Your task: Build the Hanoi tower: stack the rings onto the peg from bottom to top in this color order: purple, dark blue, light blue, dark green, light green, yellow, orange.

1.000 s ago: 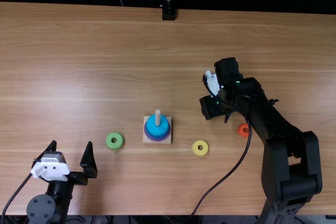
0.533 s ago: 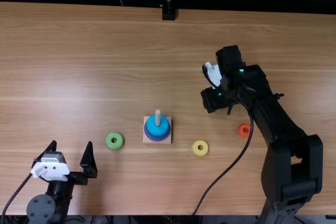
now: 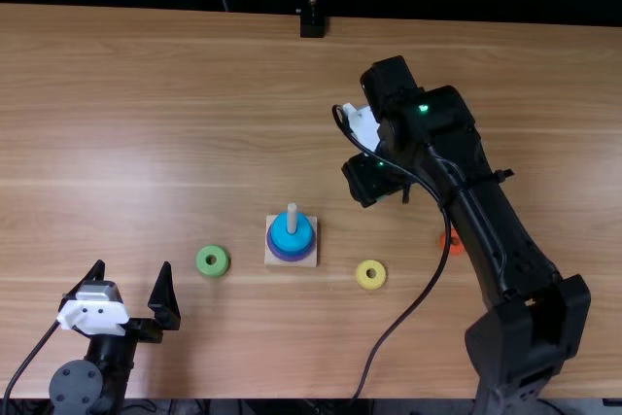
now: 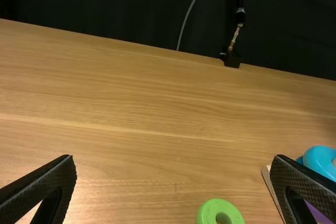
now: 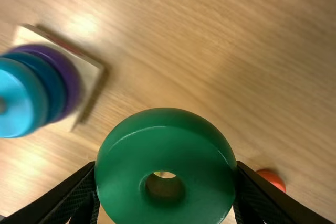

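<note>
The right pincer [image 3: 377,178] held the dark green ring [image 5: 165,150] pinched above the surface [image 3: 194,94]. The left pincer [image 3: 133,263] stood spread near the light green ring [image 3: 202,261].

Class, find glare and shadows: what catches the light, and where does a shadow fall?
Top view: pale glare on the table, left of the wooden base. Right wrist view: bright spots on the table, a curved highlight on the dark green ring, a shadow along the wooden base. Left wrist view: soft sheen on the table, backdrop nearly black.
</note>
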Robot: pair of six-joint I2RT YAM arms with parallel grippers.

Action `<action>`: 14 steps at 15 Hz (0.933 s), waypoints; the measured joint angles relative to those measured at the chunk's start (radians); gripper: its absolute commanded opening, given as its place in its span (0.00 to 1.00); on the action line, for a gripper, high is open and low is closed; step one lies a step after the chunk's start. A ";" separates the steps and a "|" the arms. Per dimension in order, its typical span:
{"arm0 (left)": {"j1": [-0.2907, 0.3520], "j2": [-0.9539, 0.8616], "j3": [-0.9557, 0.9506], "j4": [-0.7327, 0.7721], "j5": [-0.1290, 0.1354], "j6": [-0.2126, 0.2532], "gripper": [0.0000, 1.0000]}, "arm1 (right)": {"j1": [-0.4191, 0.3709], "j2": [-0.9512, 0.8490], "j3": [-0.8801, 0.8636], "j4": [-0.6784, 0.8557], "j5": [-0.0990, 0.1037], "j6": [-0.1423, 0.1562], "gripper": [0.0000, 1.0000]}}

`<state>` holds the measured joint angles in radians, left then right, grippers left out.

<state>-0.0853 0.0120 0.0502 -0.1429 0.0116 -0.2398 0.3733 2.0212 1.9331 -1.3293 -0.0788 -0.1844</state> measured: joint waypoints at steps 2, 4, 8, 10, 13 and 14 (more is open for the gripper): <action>0.000 0.000 0.000 0.000 0.000 0.000 1.00 | 0.045 -0.018 0.046 -0.002 0.001 0.000 0.00; 0.000 0.000 0.000 0.000 0.000 0.000 1.00 | 0.095 -0.033 0.098 -0.026 0.000 0.000 0.00; 0.000 0.000 0.000 0.000 0.000 0.000 1.00 | 0.142 -0.039 0.171 -0.080 -0.003 0.001 0.00; 0.000 0.000 0.000 0.000 0.000 0.000 1.00 | 0.167 -0.039 0.195 -0.084 -0.003 0.002 0.00; 0.000 0.000 0.000 0.000 0.000 0.000 1.00 | 0.208 -0.039 0.237 -0.129 -0.005 0.003 0.00; 0.000 0.000 0.000 0.000 0.000 0.000 1.00 | 0.220 -0.039 0.245 -0.130 -0.005 0.003 0.00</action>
<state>-0.0849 0.0116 0.0502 -0.1425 0.0120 -0.2398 0.5934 1.9820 2.1780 -1.4597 -0.0837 -0.1810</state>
